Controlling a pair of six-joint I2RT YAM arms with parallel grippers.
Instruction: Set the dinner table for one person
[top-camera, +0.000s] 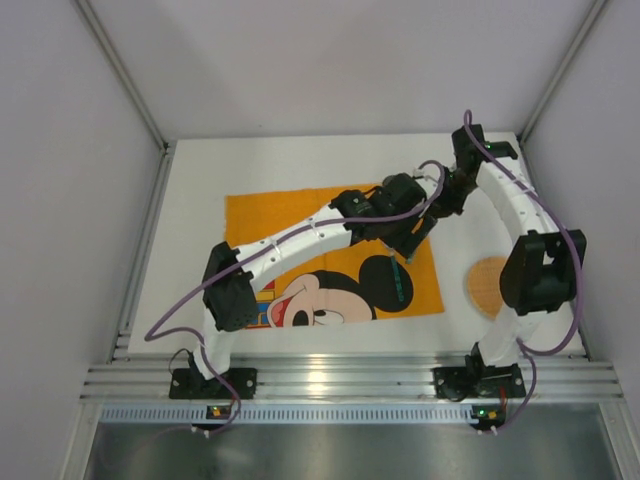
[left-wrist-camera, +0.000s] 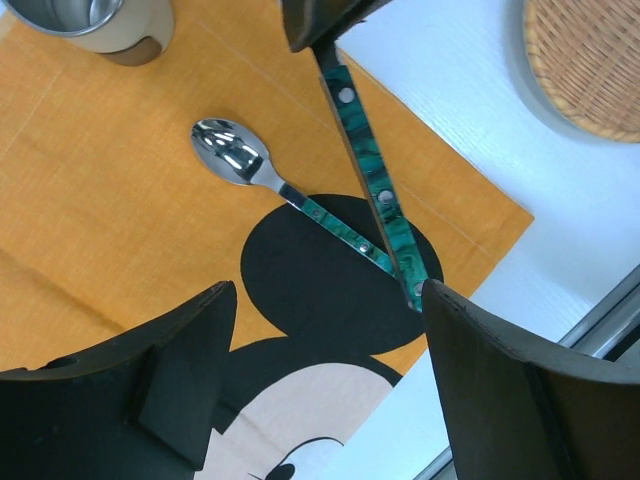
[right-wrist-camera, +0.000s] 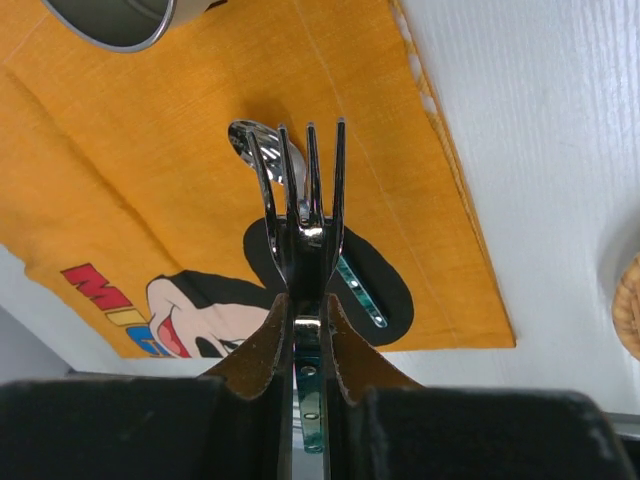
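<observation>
The dinner table (top-camera: 300, 165) is a white tabletop with an orange Mickey Mouse cloth (top-camera: 270, 225) on it. A spoon (left-wrist-camera: 240, 160) with a green handle lies on the cloth over Mickey's black ear; it also shows in the right wrist view (right-wrist-camera: 362, 298). My right gripper (right-wrist-camera: 305, 300) is shut on a green-handled fork (right-wrist-camera: 305, 170), held above the spoon with its tines pointing away. The fork's handle (left-wrist-camera: 375, 190) crosses the spoon's handle in the left wrist view. My left gripper (left-wrist-camera: 325, 300) is open and empty above the cloth, just beside the fork.
A metal cup (left-wrist-camera: 95, 20) stands on the cloth beyond the spoon and shows in the right wrist view (right-wrist-camera: 120, 20). A round wicker coaster (top-camera: 487, 285) lies on the bare table right of the cloth. Both arms meet over the cloth's right part.
</observation>
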